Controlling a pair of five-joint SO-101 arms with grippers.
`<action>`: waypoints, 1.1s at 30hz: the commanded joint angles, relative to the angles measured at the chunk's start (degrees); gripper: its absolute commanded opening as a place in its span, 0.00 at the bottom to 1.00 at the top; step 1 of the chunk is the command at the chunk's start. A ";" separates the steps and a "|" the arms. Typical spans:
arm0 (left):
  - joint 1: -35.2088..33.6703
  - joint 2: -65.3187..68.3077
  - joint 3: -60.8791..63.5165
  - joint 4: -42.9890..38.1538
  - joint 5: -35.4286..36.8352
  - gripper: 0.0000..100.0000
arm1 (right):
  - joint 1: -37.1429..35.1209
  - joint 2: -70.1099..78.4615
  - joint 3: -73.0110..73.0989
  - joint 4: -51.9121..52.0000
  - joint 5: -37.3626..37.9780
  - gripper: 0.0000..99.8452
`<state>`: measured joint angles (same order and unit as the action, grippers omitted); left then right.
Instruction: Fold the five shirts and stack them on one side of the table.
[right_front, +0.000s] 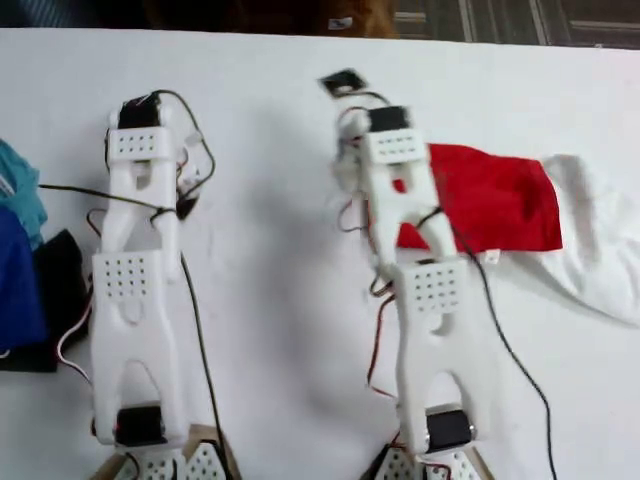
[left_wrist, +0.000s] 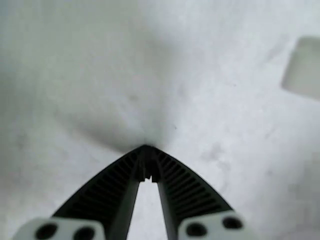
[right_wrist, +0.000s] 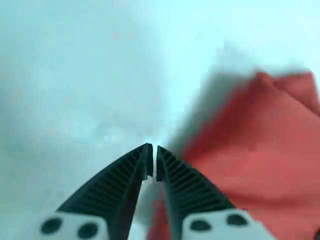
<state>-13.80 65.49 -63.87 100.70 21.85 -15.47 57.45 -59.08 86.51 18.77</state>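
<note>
A red shirt (right_front: 490, 205) lies folded flat on the white table (right_front: 270, 300), beside the right arm (right_front: 425, 290). It overlaps a white shirt (right_front: 600, 245) near the right edge. In the right wrist view my right gripper (right_wrist: 151, 152) is shut and holds nothing, its tips low over bare table just beside the red shirt (right_wrist: 260, 160). My left gripper (left_wrist: 146, 152) is shut too, with nothing in it, pointing down at bare table. The left arm (right_front: 135, 270) stands to the left.
A pile of teal (right_front: 20, 185), blue (right_front: 15, 275) and black (right_front: 58, 285) shirts sits at the left edge. Cables trail from both arms across the table. A pale block (left_wrist: 302, 70) shows in the left wrist view. Dark floor lies beyond the far edge.
</note>
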 joint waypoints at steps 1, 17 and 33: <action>-1.93 -0.44 0.48 -0.09 -0.62 0.03 | -3.91 0.13 -4.40 -0.57 -0.53 0.02; 11.87 -5.71 4.44 1.67 -10.64 0.05 | 13.05 -2.33 -21.89 14.73 -0.18 0.02; 18.02 -2.29 3.47 1.23 -12.31 0.20 | 11.47 8.31 -17.93 4.62 -0.53 0.02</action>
<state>1.41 62.95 -59.91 101.49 9.54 -1.58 66.07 -76.66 91.96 18.77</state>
